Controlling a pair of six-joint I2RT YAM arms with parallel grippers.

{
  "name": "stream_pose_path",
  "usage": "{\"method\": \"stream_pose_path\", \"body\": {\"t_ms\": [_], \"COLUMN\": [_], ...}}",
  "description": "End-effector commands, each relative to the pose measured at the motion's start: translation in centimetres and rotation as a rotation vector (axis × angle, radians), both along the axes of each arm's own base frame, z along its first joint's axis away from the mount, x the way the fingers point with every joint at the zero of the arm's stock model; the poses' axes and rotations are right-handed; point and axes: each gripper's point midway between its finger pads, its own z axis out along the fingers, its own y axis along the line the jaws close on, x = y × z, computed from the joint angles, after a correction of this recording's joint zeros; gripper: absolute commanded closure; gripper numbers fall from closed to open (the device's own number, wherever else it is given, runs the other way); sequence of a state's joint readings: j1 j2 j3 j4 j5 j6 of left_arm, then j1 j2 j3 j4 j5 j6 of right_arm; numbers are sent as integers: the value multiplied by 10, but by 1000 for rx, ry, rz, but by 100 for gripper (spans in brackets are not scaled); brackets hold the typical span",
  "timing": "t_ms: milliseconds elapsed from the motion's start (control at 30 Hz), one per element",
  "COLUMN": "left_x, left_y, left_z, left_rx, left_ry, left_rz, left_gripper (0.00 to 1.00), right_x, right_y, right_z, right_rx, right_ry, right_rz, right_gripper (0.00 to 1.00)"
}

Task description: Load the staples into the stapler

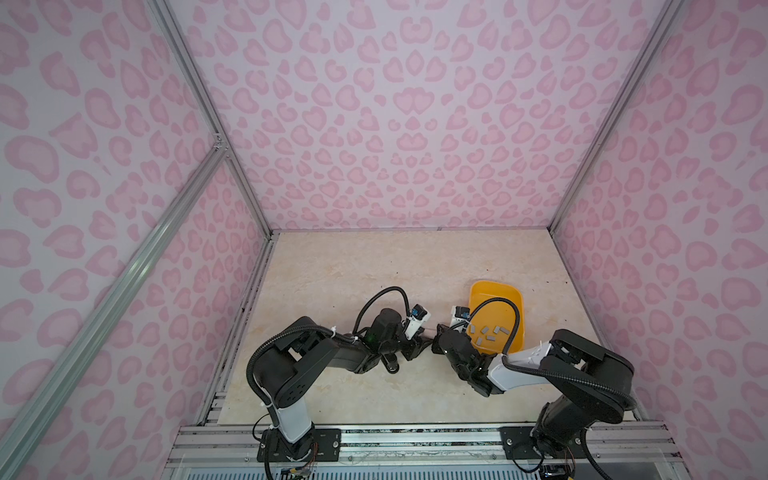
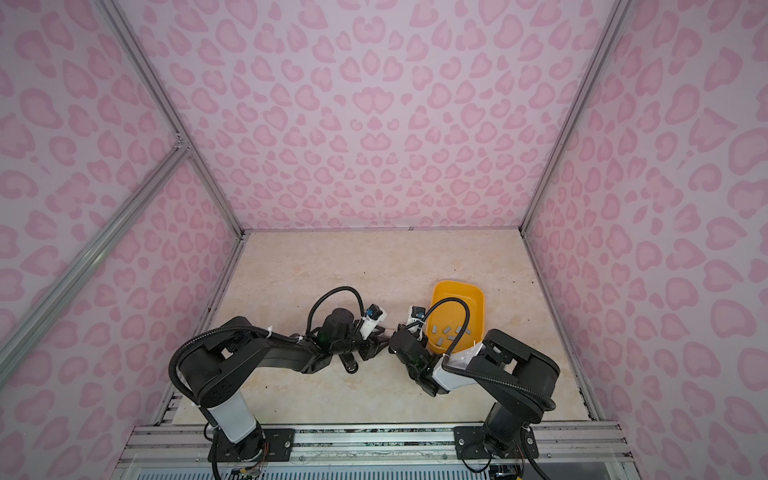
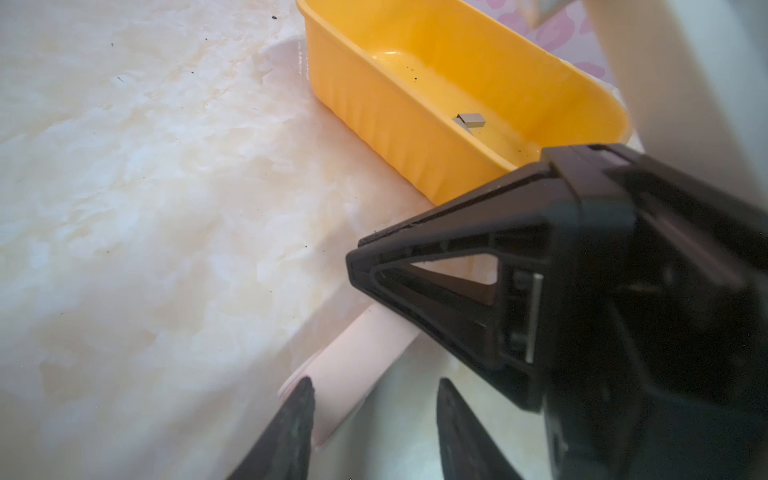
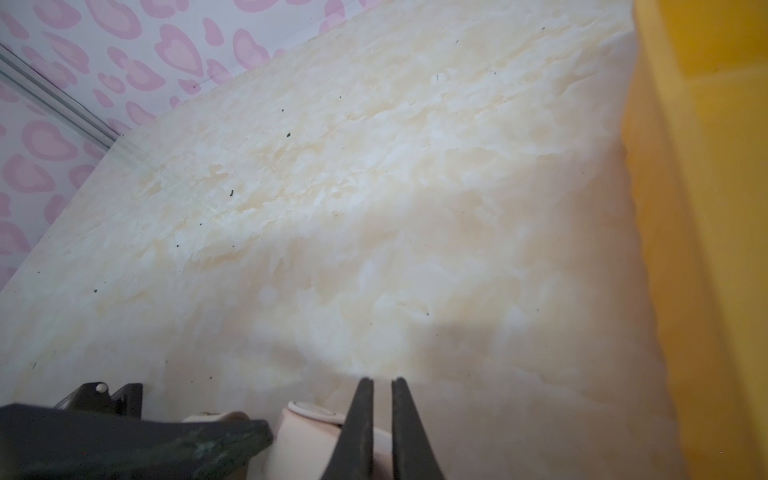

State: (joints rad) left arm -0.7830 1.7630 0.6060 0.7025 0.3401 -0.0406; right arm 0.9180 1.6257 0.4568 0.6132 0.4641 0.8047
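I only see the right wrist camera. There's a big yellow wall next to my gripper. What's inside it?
Observer: That wall is the side of a yellow tray. Small grey staples lie loose on its floor, and both top views show several.
Operator: What's my other gripper doing?
Observer: The left gripper has its jaws apart. The end of the pale pink stapler sits in the gap between them.

We see a cream marbled table (image 1: 332,270) dotted with dark specks (image 4: 231,192). A yellow tray (image 1: 482,293) sits at 3 o'clock from its centre. A pale pink stapler (image 3: 357,361) lies at the tray's 9 o'clock.
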Motion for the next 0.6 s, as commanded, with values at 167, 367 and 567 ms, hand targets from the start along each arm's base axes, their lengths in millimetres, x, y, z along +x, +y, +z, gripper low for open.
{"method": "stream_pose_path", "body": {"t_ms": [167, 367, 567], "left_x": [3, 7, 6], "left_y": [-2, -4, -3], "left_z": [-7, -9, -13], "left_rx": [27, 35, 45], "left_ry": [-1, -7, -7], "left_rz": [-6, 2, -7], "left_gripper": [54, 56, 56], "right_x": [-14, -8, -2], "right_y": [-11, -7, -3], "right_z": [-24, -15, 5], "right_rx": [-136, -119, -99], "right_ry": [108, 96, 76], "right_rz": [51, 61, 73], "right_gripper": [88, 87, 85]}}
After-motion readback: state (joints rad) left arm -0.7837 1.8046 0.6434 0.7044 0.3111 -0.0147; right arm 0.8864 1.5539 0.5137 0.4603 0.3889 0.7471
